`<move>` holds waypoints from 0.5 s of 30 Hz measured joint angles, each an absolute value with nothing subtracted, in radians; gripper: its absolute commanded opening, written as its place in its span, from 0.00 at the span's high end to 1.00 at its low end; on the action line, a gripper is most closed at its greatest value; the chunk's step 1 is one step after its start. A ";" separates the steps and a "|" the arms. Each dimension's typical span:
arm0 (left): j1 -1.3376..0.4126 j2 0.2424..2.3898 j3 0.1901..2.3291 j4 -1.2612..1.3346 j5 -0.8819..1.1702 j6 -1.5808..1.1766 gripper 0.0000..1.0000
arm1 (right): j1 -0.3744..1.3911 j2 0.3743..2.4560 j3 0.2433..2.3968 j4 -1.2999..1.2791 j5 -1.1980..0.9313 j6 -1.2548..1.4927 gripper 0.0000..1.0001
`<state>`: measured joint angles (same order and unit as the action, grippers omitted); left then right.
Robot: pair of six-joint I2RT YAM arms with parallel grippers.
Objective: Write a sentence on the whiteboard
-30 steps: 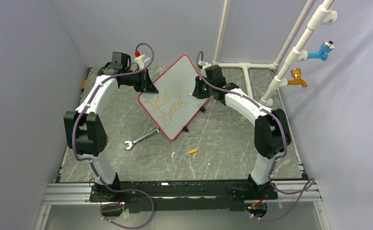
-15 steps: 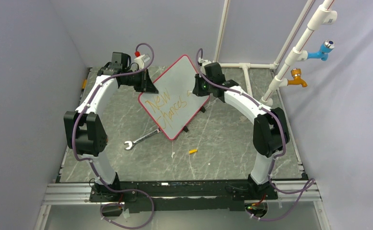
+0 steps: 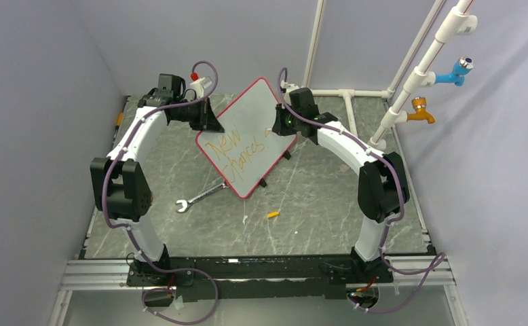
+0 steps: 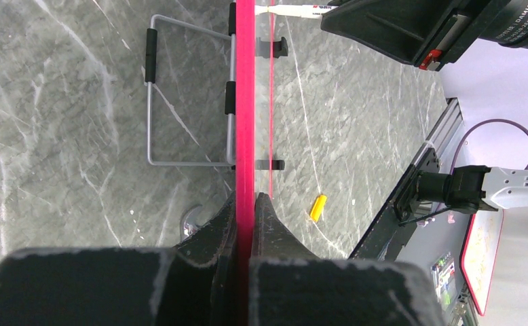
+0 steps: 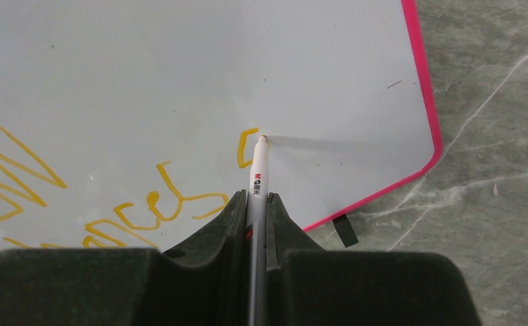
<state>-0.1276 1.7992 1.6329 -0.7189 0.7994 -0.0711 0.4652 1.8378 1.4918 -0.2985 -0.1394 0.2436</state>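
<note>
The whiteboard (image 3: 251,119) stands tilted on the table, white with a thin red frame. My left gripper (image 3: 212,123) is shut on its left edge; the left wrist view shows the red frame (image 4: 246,102) clamped between the fingers of that gripper (image 4: 246,204). The sentence (image 3: 233,151) is orange handwriting in two slanted lines on the lower half. My right gripper (image 5: 256,198) is shut on a white marker (image 5: 258,170). Its tip touches the whiteboard (image 5: 180,61) beside a short fresh curved stroke, right of the sentence (image 5: 159,200).
A wrench (image 3: 199,197) lies below the board, with an orange marker cap (image 3: 273,214) to its right. White pipes carrying a blue tap (image 3: 455,71) and an orange tap (image 3: 421,112) stand at the back right. The board's wire stand (image 4: 180,95) rests behind it.
My right gripper has shifted slightly toward the back with the marker on the board, and a short orange stroke was already there right of the second line. The left arm has not moved.
</note>
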 measured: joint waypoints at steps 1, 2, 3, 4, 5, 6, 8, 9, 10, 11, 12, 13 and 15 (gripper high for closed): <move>-0.128 1.799 1.633 -0.719 0.799 -0.072 1.00 | 0.465 1.838 1.492 -0.299 -0.139 0.245 1.00; -0.128 1.799 1.633 -0.719 0.799 -0.072 1.00 | 0.465 1.838 1.492 -0.298 -0.139 0.247 1.00; -0.128 1.799 1.633 -0.719 0.799 -0.072 1.00 | 0.465 1.838 1.492 -0.299 -0.139 0.247 1.00; -0.128 1.799 1.633 -0.719 0.799 -0.072 1.00 | 0.465 1.839 1.494 -0.299 -0.139 0.249 1.00; -0.128 1.799 1.633 -0.719 0.799 -0.072 1.00 | 0.465 1.839 1.495 -0.300 -0.139 0.250 1.00; -0.128 1.799 1.633 -0.719 0.799 -0.072 1.00 | 0.465 1.841 1.500 -0.300 -0.139 0.252 1.00; -0.128 1.799 1.633 -0.719 0.798 -0.072 1.00 | 0.465 1.845 1.509 -0.299 -0.139 0.252 1.00; -0.128 1.799 1.633 -0.720 0.799 -0.072 1.00 | 0.465 1.845 1.510 -0.298 -0.139 0.253 1.00; -0.128 1.799 1.633 -0.720 0.798 -0.072 1.00 | 0.464 1.845 1.510 -0.299 -0.139 0.254 1.00; -0.128 1.799 1.633 -0.720 0.798 -0.072 1.00 | 0.464 1.845 1.510 -0.298 -0.140 0.254 1.00; -0.128 1.799 1.633 -0.720 0.798 -0.072 1.00 | 0.464 1.845 1.510 -0.298 -0.140 0.254 1.00; -0.128 1.799 1.633 -0.720 0.798 -0.072 1.00 | 0.464 1.845 1.510 -0.298 -0.140 0.254 1.00; -0.128 1.799 1.633 -0.720 0.798 -0.072 1.00 | 0.464 1.845 1.510 -0.298 -0.140 0.254 1.00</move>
